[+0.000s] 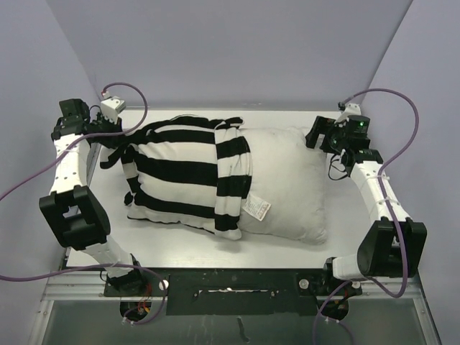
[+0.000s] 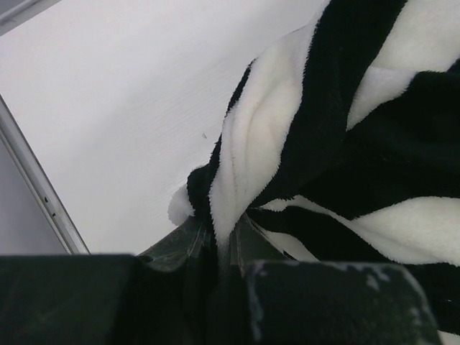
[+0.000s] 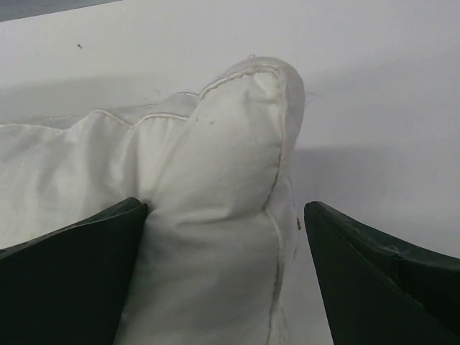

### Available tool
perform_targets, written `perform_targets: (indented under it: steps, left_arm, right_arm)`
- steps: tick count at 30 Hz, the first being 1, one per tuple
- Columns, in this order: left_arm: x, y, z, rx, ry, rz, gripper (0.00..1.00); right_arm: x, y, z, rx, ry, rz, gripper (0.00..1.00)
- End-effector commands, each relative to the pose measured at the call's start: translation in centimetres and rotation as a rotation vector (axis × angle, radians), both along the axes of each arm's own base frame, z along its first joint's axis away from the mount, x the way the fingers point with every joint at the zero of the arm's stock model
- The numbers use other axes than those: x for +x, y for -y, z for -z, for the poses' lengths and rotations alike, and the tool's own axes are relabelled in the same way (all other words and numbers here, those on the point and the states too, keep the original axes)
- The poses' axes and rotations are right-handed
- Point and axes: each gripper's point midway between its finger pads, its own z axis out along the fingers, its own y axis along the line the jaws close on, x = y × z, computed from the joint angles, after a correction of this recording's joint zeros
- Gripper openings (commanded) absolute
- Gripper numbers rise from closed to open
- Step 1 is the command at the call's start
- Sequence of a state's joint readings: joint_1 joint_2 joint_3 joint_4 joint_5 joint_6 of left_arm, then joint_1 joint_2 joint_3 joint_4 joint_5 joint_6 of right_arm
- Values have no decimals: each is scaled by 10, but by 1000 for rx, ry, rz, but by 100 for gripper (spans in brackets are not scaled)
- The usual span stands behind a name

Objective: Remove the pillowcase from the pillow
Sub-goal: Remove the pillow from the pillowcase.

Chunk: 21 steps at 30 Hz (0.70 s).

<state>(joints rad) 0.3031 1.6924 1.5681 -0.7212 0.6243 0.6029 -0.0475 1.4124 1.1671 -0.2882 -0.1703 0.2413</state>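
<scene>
A white table [image 1: 180,248] stands between pale lavender walls [image 1: 230,50].

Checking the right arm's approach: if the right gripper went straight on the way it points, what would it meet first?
The pillow: its white corner sits between the open fingers of the right gripper, so going on would probably press straight into it.

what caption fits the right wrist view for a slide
Open right end effector straddling a corner of the white pillow.
</scene>
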Motion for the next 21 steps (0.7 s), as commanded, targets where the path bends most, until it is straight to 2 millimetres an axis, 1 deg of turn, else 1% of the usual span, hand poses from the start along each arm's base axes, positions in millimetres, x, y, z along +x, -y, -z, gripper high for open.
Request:
perform_targets:
  steps: [1,3,5,6,9,11,13,14,15,17,18,19,21]
  left_arm:
    - [0,-7,-37,50,133,9,0]
    - [-1,-9,-38,50,132,5,0]
    - [-3,-5,-42,31,141,22,0]
    - [-4,-4,-43,29,143,24,0]
    - [-6,-3,-44,30,150,28,0]
    - [-6,-2,-44,33,152,33,0]
    - [-7,-2,-44,31,151,35,0]
    - [-7,-2,-44,29,151,35,0]
    - [-8,-1,-44,26,151,37,0]
    - [-8,-1,-44,26,151,38,0]
    - [-8,-1,-45,33,154,42,0]
    - [-8,-3,-46,48,159,43,0]
    - [-9,-11,-49,106,177,45,0]
  right_arm:
    - [-4,-25,-14,206,51,-47,98]
    - [-1,-40,-8,336,36,-102,98]
    - [3,-55,-9,442,51,-147,99]
    - [8,-59,-13,479,77,-164,93]
    - [12,-70,-16,569,64,-193,64]
    - [13,-74,-20,634,56,-207,45]
    - [12,-76,-26,683,56,-241,24]
    - [12,-77,-28,701,56,-257,11]
    - [10,-78,-30,713,53,-264,1]
    - [10,-72,-32,709,48,-255,0]
    - [11,-63,-33,682,54,-226,0]
    - [13,-52,-32,643,47,-185,0]
    - [15,-19,-27,513,43,-73,0]
